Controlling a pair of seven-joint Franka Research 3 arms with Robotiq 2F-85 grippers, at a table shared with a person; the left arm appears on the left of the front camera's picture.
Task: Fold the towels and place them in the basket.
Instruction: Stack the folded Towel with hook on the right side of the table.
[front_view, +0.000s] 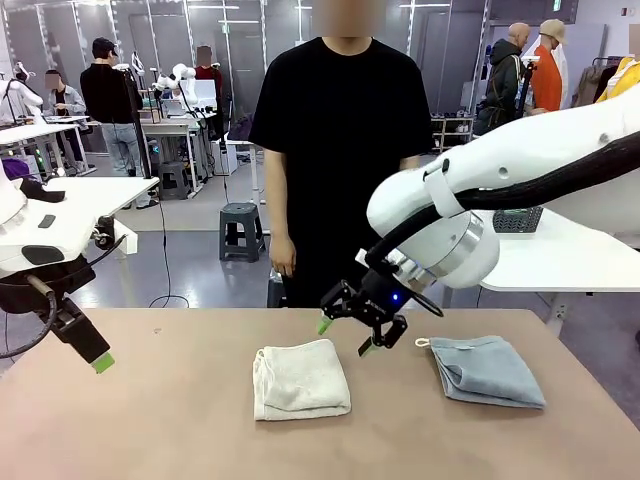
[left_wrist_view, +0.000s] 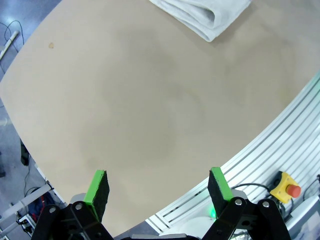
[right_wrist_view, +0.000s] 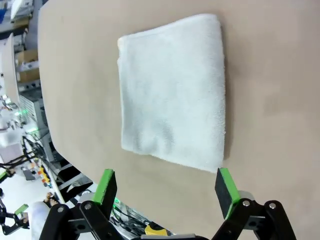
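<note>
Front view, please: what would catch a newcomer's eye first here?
The right gripper, open, hangs above the table just beyond the cream towel, which lies folded near the middle. A blue-grey towel lies folded to its right, and a person in black stands at the far edge. The left gripper hovers open over bare tabletop on the left side.
</note>
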